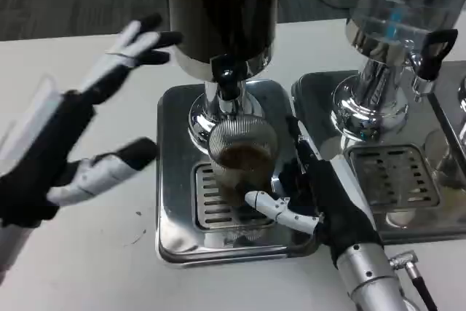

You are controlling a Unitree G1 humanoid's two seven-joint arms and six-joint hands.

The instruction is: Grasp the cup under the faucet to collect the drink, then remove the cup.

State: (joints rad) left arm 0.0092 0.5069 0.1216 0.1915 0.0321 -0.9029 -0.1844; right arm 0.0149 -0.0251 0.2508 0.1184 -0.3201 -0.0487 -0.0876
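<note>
- Cup (pixel 242 156) under the faucet (pixel 226 85), partly full, gripped by the right hand (pixel 320 194).
- Left hand (pixel 73 132) hangs beside it, fingers spread, empty.
- Risk: tilting while withdrawing could spill the drink.

Count, taken outward from the dark drink dispenser (pixel 222 12):

- Dispensers: two. The dark one, and a clear one (pixel 393 27) to its right.
- Faucets: two, one (pixel 227 85) under the dark dispenser, one (pixel 428 52) on the clear one.
- Drip trays: two, one (pixel 175 180) beneath each dispenser (pixel 393 180).
- Cups: one ribbed cup (pixel 242 152), below the dark dispenser's faucet.
- Robot hands: two, the left robot hand (pixel 73 136) left of the dark dispenser, the right robot hand (pixel 320 194) below-right.
- Counter (pixel 73 267): one.
</note>
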